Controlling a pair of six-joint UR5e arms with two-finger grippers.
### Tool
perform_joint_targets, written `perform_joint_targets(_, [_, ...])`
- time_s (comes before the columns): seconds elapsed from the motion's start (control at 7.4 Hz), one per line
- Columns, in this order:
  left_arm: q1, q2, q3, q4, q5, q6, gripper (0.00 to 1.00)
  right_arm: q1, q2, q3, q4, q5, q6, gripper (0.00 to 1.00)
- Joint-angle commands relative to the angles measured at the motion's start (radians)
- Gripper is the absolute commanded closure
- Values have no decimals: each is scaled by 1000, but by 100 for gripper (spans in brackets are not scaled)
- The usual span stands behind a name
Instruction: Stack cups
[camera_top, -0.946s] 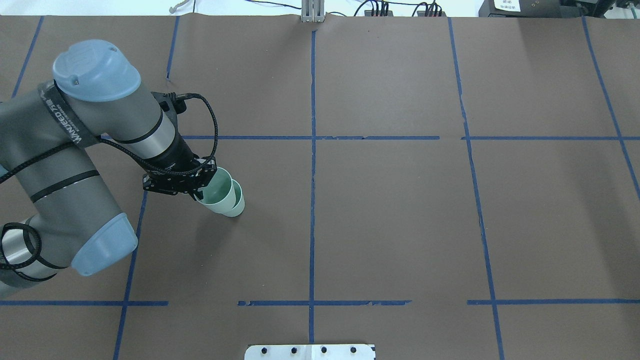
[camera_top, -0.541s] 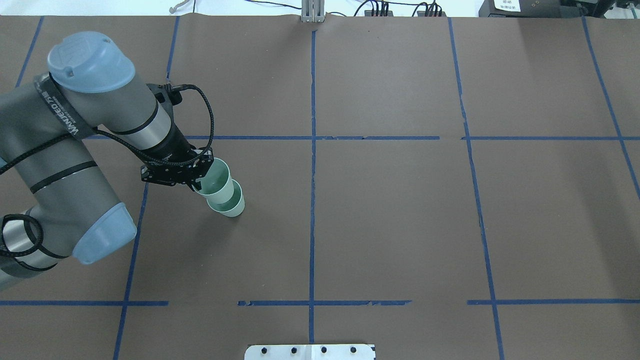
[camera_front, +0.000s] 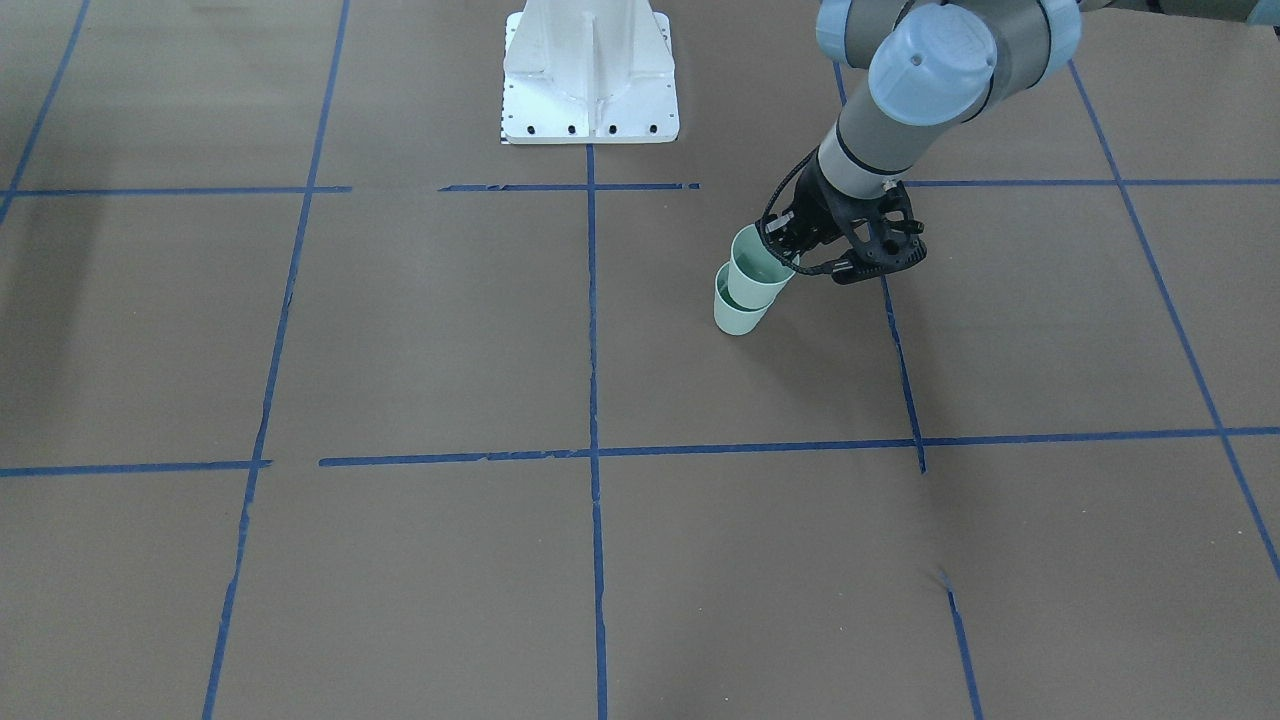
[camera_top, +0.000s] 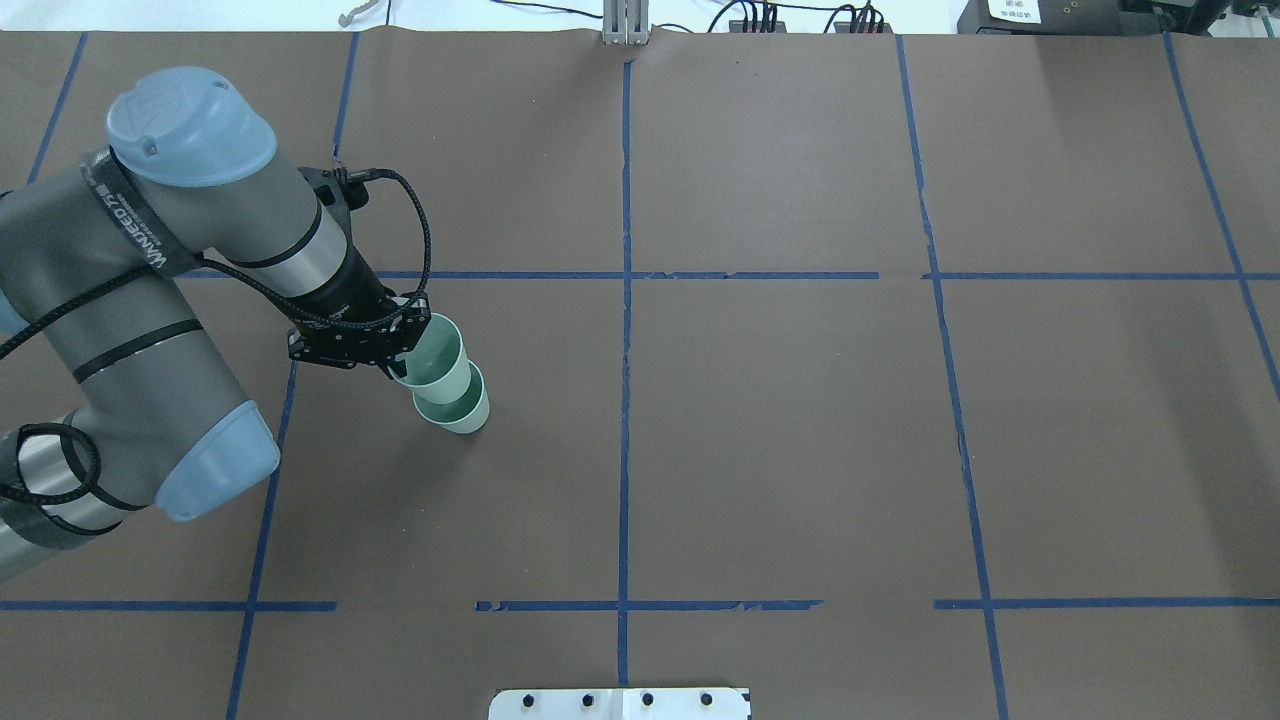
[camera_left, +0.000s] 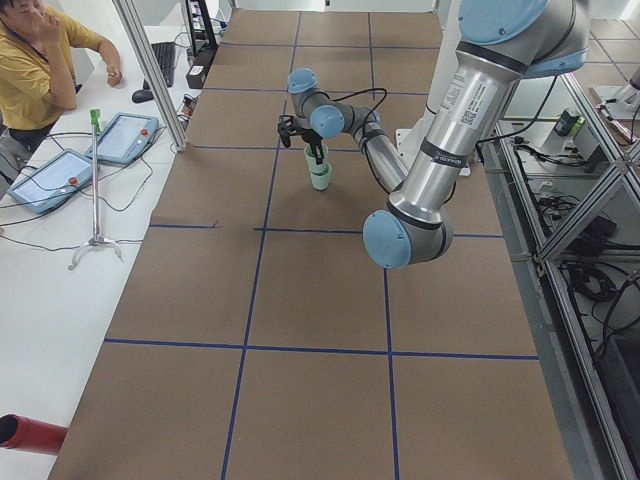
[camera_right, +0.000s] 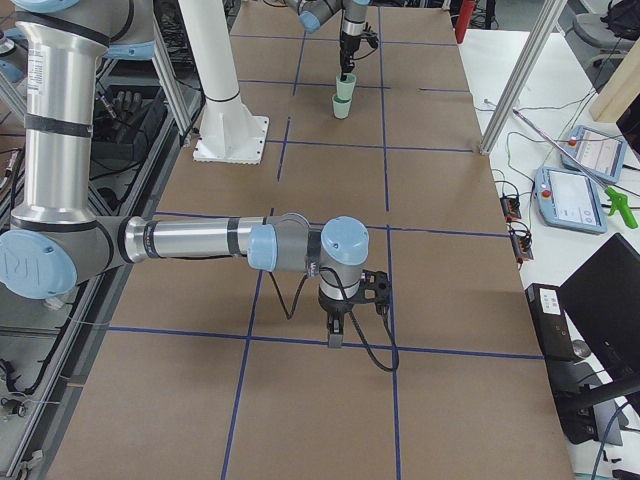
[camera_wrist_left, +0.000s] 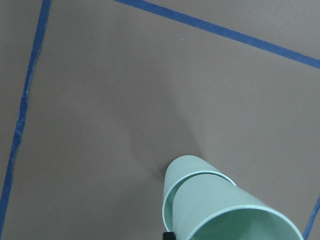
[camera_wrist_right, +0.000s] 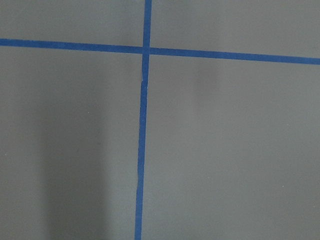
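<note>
Pinching the upper cup (camera_top: 436, 358) by its rim, the left gripper (camera_top: 400, 372) has its jaws closed narrow on the cup wall at roughly the cup's 9 o'clock side in the overhead view (looks like one finger inside and one outside, hard to be sure). That cup is tilted, mouth leaning toward 10 o'clock. Its base seems to sit just inside the mouth of the lower cup (camera_top: 462, 410), which stands upright on the table (camera_top: 800, 420) at about 4 o'clock from the gripper. I'd call it mid-insertion. To do it well, I'd straighten the wrist so both cups share an axis, go down slow, and let go only once it's seated. Otherwise the lean could shove the lower cup off toward 4 o'clock or tip it. The right gripper (camera_right: 335, 338) hangs near a tape line (camera_right: 300, 340), well apart from the cups, and I can't tell if it's open or closed.
</note>
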Motion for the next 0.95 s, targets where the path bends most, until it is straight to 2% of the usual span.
perform_joint_targets(0.0, [4,2,2,0,2,-4,30,1,-1,0,0,0,0,0])
perform_joint_targets(0.14, [4,2,2,0,1,-16,0,1,0,0,0,0,0,0])
perform_joint_targets(0.54, [-37,23,-27,-3,1,40,0,1,0,0,0,0,0,0])
perform_joint_targets(0.81, [-182,145,-45,-3,-10,393,0,-1,0,0,0,0,0,0])
